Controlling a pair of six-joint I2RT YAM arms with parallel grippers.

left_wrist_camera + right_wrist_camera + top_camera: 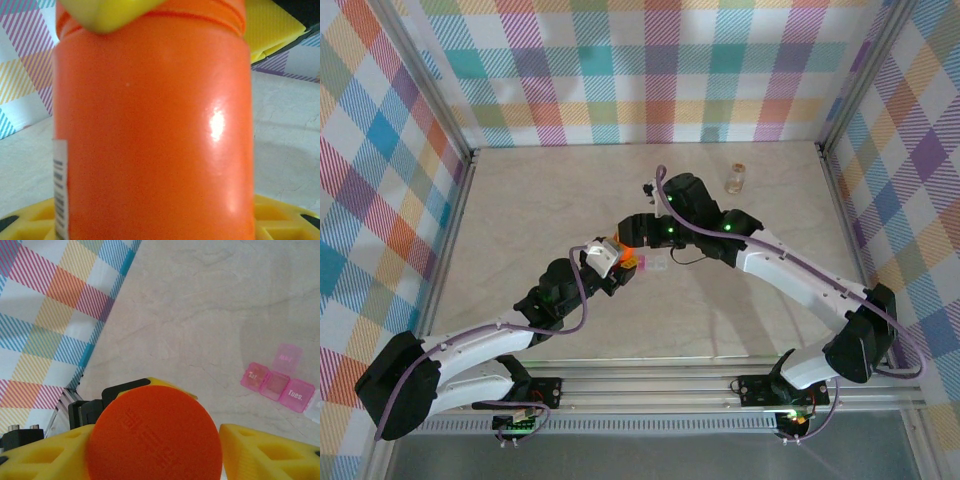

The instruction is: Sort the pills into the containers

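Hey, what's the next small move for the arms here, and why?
Probably close the right gripper firmly on the orange cap: its fingers flank it, the left gripper holds the orange bottle, and the pink pill box sits with one lid open.

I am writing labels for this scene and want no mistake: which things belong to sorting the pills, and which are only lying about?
For the job:
- orange pill bottle, held by the left gripper
- its orange cap
- pink weekly pill box, one lid open

Apparently only lying about:
- small clear vial, far right on the table
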